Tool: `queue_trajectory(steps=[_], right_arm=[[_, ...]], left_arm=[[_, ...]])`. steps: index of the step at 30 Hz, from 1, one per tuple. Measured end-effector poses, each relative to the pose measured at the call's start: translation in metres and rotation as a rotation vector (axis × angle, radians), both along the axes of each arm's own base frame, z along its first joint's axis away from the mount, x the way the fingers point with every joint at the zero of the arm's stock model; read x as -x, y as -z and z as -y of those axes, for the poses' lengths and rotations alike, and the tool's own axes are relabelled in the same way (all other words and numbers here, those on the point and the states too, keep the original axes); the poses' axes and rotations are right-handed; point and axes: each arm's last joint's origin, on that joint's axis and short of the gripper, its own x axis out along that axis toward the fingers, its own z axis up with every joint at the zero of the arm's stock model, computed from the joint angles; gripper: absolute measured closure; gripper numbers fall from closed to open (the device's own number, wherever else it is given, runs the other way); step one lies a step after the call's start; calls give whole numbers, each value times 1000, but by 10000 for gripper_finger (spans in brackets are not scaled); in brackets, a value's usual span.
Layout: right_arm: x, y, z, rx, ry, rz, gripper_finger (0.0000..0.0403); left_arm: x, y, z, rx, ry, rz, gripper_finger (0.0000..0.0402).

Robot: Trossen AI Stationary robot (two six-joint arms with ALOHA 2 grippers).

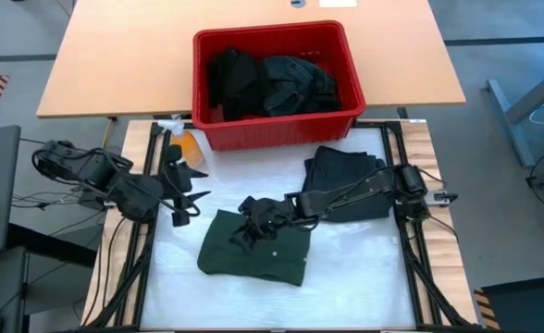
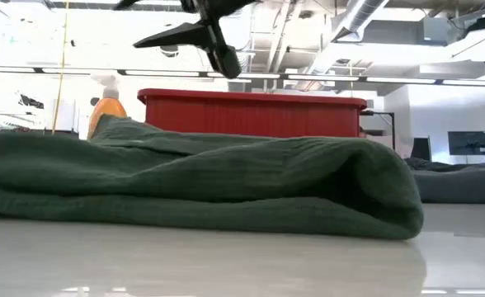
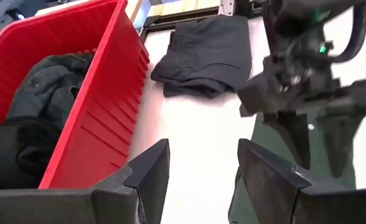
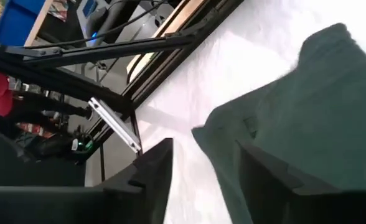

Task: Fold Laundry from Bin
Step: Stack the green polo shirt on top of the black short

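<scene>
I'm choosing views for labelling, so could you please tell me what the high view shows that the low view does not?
Only the high view shows the dark laundry inside the bin and both arms. Only the low view shows the room's ceiling lights and the green garment's rounded folded edge. Both show the red bin, the orange spray bottle and the green garment.

A white mat [image 1: 364, 277] covers the work table, framed by black rails. On it lies a folded dark green garment [image 1: 253, 248] near the middle, and a folded black garment [image 1: 346, 176] close by toward the right. The red bin [image 1: 277, 129] stands at the mat's far edge against a tan wooden table [image 1: 115, 55], with an orange spray bottle [image 1: 191, 146] just beside its left corner.
</scene>
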Motion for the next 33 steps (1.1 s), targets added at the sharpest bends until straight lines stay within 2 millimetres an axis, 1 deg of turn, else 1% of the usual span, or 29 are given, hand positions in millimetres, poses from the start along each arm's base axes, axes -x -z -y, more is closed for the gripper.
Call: queue_trajectory(steps=[3,5,7,9,11,13,15,16,18,20,22,26,29,33], right_arm=[[14,-16,3,13,0,-46,186],[33,-31,2,53,-2,-94,184],[58,-42,-9,123,42,-155,185],[91,-45,-22,165,114,-260,189],[126,-36,-34,143,206,-352,193],[157,-18,-45,71,315,-383,193],[183,3,-54,-25,443,-344,188],[194,16,-58,-76,495,-314,184],[209,39,-66,-165,557,-249,171],[218,58,-71,-240,571,-206,156],[223,70,-74,-278,572,-174,145],[225,93,-78,-281,638,-172,138],[219,106,-84,-293,639,-178,138],[205,124,-88,-303,635,-151,137]], left_arm=[[-7,4,4,1,13,-18,221],[-15,14,9,45,48,-26,221],[-25,34,17,102,101,-36,221],[-37,60,27,160,154,-23,221],[-47,88,35,217,190,27,221],[-55,114,39,284,223,106,221],[-61,136,39,349,236,171,221],[-61,146,39,375,239,175,221],[-60,168,37,406,224,132,221],[-57,184,35,420,201,87,221],[-54,196,30,423,175,48,221],[-50,212,17,426,100,-9,221],[-47,224,6,457,35,-64,221],[-44,234,-5,489,-23,-101,221]])
